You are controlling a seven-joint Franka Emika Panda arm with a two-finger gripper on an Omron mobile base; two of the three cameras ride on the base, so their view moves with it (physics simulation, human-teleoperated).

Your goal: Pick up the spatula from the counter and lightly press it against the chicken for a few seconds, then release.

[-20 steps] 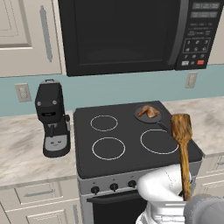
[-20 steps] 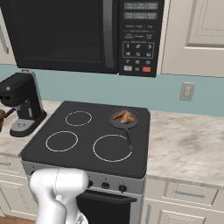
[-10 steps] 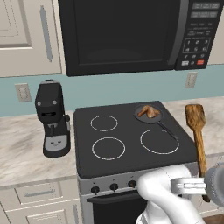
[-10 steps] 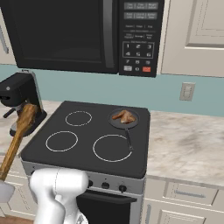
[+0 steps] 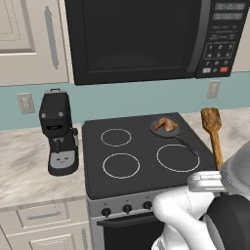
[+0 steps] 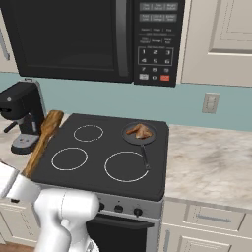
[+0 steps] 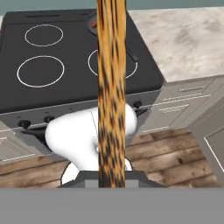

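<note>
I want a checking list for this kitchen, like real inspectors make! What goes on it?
Surface: black stove top with four rings, set in a marbled counter.
Job's things: wooden spatula raised in the air, blade up, apart from the chicken; the chicken lies in a small dark pan on the back right ring.
Clutter: black coffee machine on the counter left of the stove.
End effector: shut on the spatula's handle.
Cables: nothing seen.
Surroundings: microwave above the stove, wall outlet, pale cabinets.
</note>
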